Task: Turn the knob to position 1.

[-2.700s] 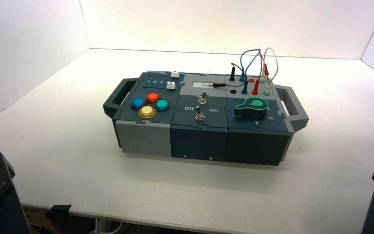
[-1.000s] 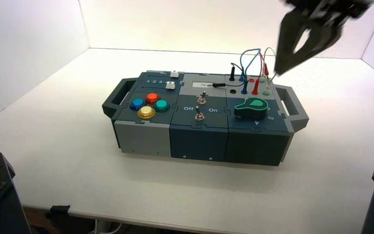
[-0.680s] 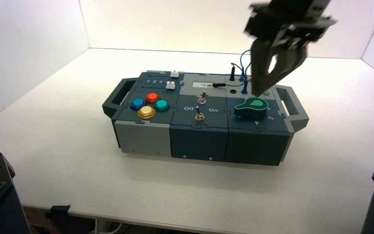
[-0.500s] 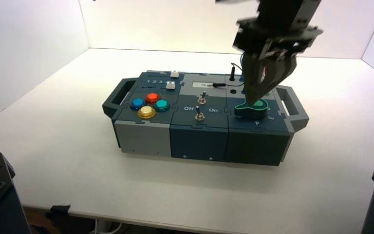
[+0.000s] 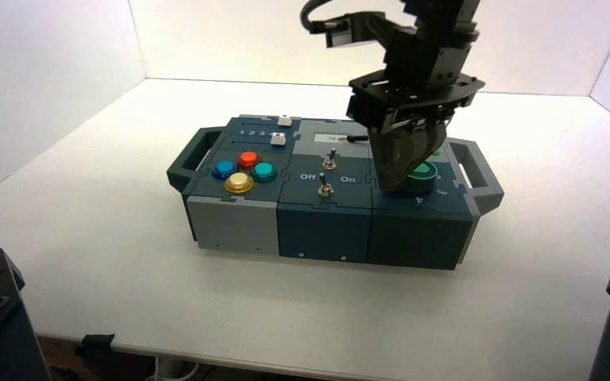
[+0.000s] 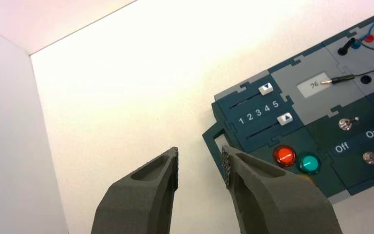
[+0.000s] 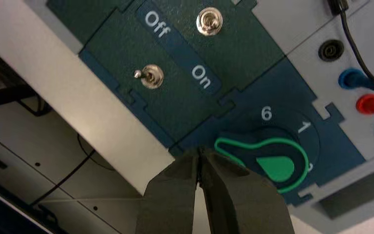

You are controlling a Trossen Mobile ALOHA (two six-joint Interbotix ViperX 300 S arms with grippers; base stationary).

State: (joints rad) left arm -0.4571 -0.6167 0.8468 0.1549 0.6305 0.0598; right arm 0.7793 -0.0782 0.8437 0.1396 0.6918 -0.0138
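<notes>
The knob (image 7: 277, 166) sits on the box's (image 5: 326, 230) right part, its narrow end on the side of 6 away from 1. The right gripper (image 7: 199, 150) is at that end, jaws together, contact unclear. The left gripper (image 6: 199, 168) waits by the box's left side, jaws apart.

Reaching down from the top edge of the high view with the right arm (image 5: 437, 59), to the right of the middle. Leaning the right gripper (image 5: 388, 187) downward and a little to the left, below a broad dark wrist (image 5: 405, 91). Carrying a looped black cable (image 5: 310, 14) at the left of that arm (rather like a small handle). Pressing both fingers (image 7: 170, 187) together at the tips, with a narrow gap farther back. Waiting with the left gripper (image 6: 200, 153), shown close up in the left wrist view, its two fingertips (image 6: 225, 165) apart and roughly level.
</notes>
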